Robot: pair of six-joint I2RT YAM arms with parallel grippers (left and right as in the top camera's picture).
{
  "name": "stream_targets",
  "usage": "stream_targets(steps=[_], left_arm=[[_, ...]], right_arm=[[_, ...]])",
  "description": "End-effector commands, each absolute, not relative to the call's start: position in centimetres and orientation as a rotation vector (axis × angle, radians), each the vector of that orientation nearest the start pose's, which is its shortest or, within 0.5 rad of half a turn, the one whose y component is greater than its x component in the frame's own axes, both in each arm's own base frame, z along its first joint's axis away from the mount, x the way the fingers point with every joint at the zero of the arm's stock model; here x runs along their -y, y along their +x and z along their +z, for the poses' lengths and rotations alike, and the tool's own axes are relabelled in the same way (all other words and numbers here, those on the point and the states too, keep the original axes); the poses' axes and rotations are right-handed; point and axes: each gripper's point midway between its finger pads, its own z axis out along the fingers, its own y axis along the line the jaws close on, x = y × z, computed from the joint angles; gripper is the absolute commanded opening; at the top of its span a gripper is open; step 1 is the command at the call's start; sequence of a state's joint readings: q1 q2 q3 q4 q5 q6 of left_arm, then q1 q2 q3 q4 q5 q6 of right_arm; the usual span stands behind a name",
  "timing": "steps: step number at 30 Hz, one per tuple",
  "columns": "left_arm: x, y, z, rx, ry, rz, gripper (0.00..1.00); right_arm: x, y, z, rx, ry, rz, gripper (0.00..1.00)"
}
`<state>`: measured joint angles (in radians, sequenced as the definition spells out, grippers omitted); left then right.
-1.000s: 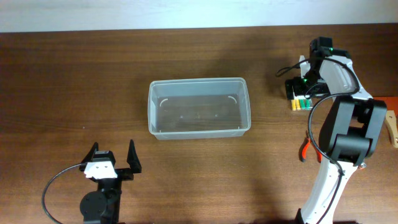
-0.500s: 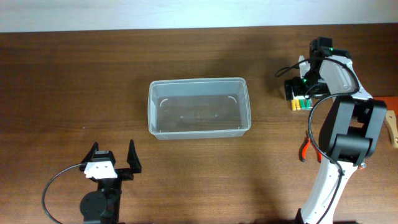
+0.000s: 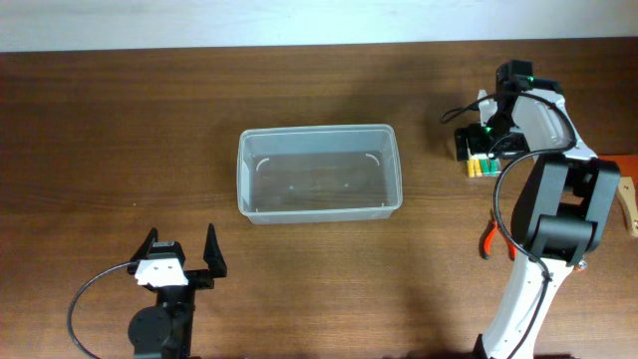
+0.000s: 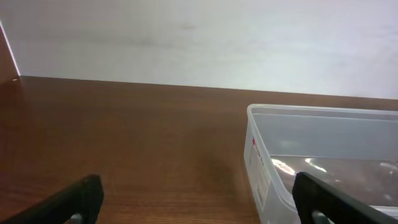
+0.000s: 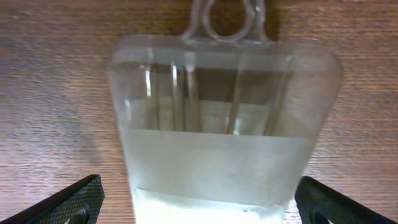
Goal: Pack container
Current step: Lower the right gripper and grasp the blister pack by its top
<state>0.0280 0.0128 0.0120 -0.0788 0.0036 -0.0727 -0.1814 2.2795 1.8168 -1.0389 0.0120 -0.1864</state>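
Note:
The container (image 3: 319, 175) is a clear rectangular bin standing empty at the table's middle; its left end shows in the left wrist view (image 4: 323, 149). My left gripper (image 3: 180, 257) is open and empty near the front edge, left of and in front of the container (image 4: 199, 208). My right gripper (image 3: 477, 148) is open at the far right over a small clear blister pack (image 5: 224, 124) with a hang tab. The pack lies flat between the fingers (image 5: 78, 199), with a gap on each side. Yellow and green parts of the pack (image 3: 483, 168) show from overhead.
Red-handled pliers (image 3: 488, 239) lie by the right arm's base. A wooden piece (image 3: 628, 204) and an orange thing (image 3: 623, 160) sit at the right edge. A white wall runs along the table's far edge (image 4: 186, 43).

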Motion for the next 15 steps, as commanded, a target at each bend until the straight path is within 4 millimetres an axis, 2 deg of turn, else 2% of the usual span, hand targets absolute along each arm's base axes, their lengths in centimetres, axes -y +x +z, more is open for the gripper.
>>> stream_targets(steps=[1,9,15], left_arm=[[-0.5,24.6,15.6,-1.651,-0.078,-0.043,0.99],[-0.5,24.6,15.6,-1.651,-0.078,-0.043,0.99],[-0.5,24.6,15.6,-1.651,-0.078,-0.043,0.99]], right_arm=[[7.7,45.1,0.9,-3.072,-0.021,0.016,0.99],[7.9,45.1,0.8,-3.073,-0.015,0.015,0.99],[8.0,44.7,-0.3,-3.1,-0.01,0.023,0.99]])
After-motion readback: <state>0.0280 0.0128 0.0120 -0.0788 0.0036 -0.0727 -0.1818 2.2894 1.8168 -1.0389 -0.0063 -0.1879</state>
